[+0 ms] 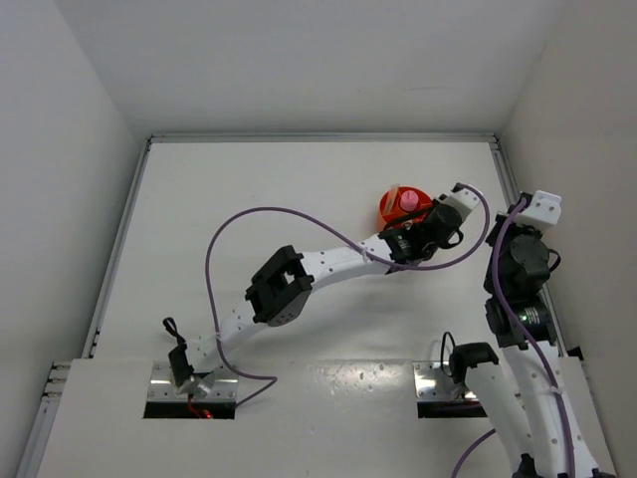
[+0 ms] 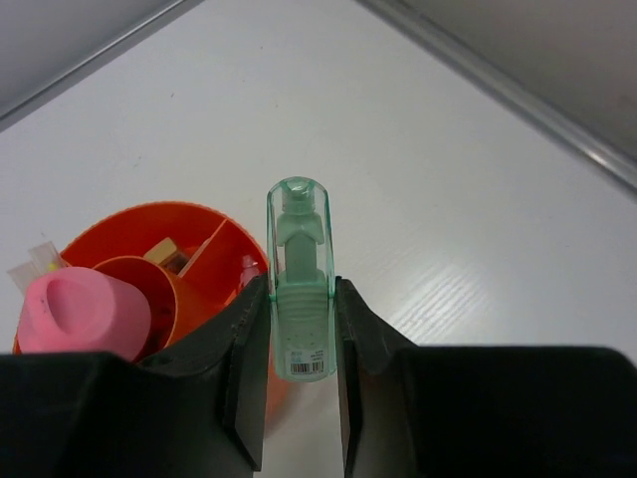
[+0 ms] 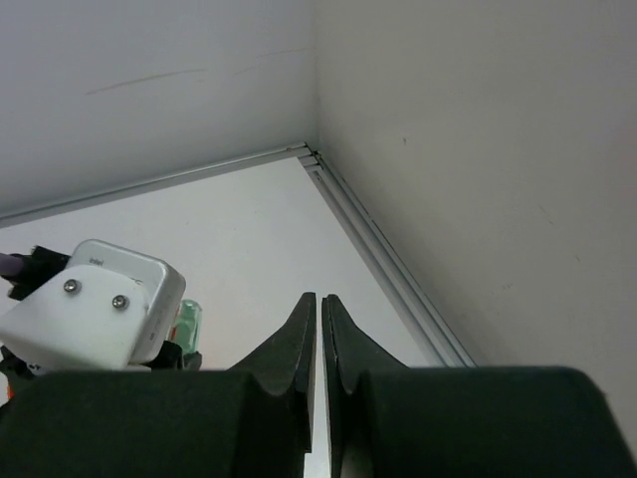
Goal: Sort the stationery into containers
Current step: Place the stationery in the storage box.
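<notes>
— What is gripped by the left hand (image 2: 299, 291)?
— A mint-green translucent plastic stick (image 2: 299, 239) is clamped in it, with the rounded tip pointed outward.
— Where is that stick held?
— Just beside the rim of the round orange plastic bowl (image 2: 119, 214) with inner dividers, over the white worktop (image 2: 468, 199). A chunky pink tube (image 2: 80, 311) is stood in the bowl's central cup, and a small tan piece (image 2: 164, 251) is seen in an outer compartment.
— And the right hand (image 3: 319, 311)?
— Its jaws are drawn almost together with nothing between them, near the grey side wall (image 3: 478, 149).
</notes>
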`<state>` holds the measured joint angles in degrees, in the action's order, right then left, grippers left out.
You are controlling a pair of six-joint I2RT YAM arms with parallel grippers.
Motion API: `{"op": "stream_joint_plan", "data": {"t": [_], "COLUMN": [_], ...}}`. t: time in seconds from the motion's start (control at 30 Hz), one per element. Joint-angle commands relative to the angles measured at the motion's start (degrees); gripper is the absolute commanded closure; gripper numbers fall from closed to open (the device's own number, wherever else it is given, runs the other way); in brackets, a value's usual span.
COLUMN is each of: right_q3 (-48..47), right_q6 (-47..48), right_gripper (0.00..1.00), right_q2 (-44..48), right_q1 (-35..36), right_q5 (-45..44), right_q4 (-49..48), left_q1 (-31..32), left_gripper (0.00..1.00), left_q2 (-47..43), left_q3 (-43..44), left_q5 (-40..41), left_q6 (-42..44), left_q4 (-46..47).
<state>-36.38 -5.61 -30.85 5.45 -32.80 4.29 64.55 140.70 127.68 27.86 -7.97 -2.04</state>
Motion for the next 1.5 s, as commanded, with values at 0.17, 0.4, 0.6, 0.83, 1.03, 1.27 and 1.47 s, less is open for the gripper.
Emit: {"op": "stream_joint_plan", "data": {"t": [0.17,0.4,0.6,0.83,1.03,1.27,1.47], "right_q3": [0.7,0.7,0.7,0.7,0.7,0.7,0.7], "right_q6": [0.0,0.0,0.0,0.0,0.0,0.0,0.0], "right_gripper": [0.95,0.94,0.94,0.94,0.94,0.92,0.91], "right_q2": [-0.4,-0.4,-0.4,-0.4,-0.4,-0.4,-0.4], "right_q1": [0.3,0.3,0.3,0.3,0.3,0.3,0.3], "right_q5": [-0.1,-0.1,-0.1,-0.1,-0.1,-0.1,-0.1], "right_q4": [-2.6,-2.6,-2.6,-2.6,-2.6,-2.6,-2.6], "left_q1": [-3.5,-3.5,-3.5,-3.5,-3.5,-3.5,-3.5], "left_gripper": [0.94,0.91,0.91,0.89,0.67,0.59,0.59], "left_q2": [2.2,4.6,5.1,5.6,5.6,5.6,5.1], "left_q3": [4.6,5.2,5.2,4.7,4.2,3.6,3.6], "left_q5": [1.9,3.9,3.9,4.6,5.2,5.7,5.2], "left_q6": [3.2,6.2,6.2,6.2,5.7,5.7,5.2], "left_q4": [5.2,5.2,5.2,4.6,4.6,4.6,4.6]}}
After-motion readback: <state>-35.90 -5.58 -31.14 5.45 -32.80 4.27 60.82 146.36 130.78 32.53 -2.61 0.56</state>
